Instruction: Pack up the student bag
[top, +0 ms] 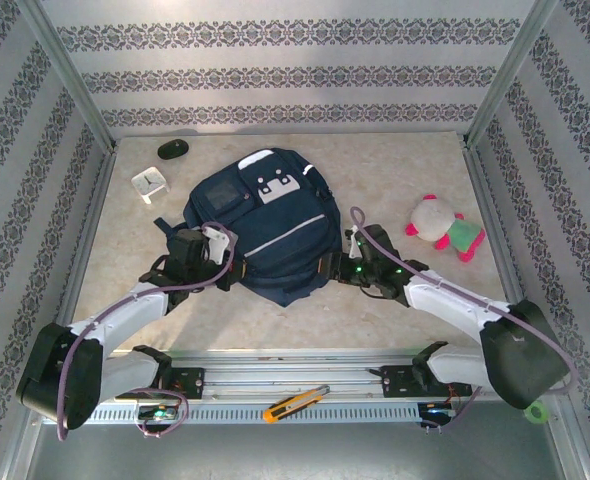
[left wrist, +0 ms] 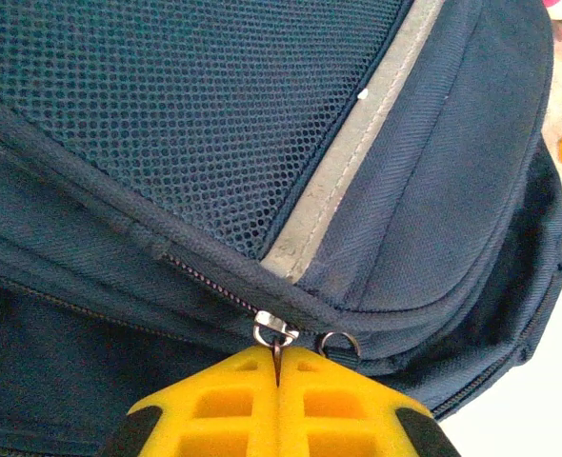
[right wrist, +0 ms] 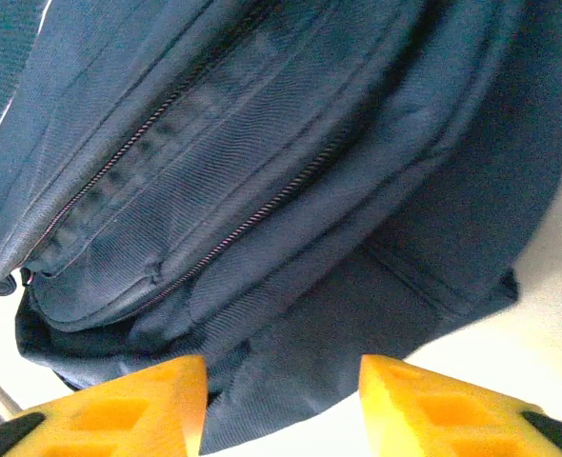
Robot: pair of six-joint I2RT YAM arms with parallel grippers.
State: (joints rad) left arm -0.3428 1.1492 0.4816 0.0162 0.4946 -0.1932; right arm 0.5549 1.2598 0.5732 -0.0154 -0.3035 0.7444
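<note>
Orange cutter (top: 295, 402) nearest; student bag (top: 265, 225) flat mid-table, looks zipped.
Left wrist: left gripper (left wrist: 278, 367) clenched on zipper pull (left wrist: 276, 341); opening step, next likely letting go of the pull. Right wrist: right gripper (right wrist: 281, 395) spread, bag's lower edge beyond.

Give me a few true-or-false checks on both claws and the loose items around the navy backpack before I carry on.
1. The left claw is shut on a metal zipper pull of the dark navy fabric backpack. True.
2. The right claw is shut on the fabric. False: its yellow fingers stand apart, open, at the backpack's lower edge.
3. The pink, white and green plush toy is packed inside the backpack. False: it lies on the table to the right of the backpack.
4. The small white square clock sits on the table to the left of the backpack. True.
</note>
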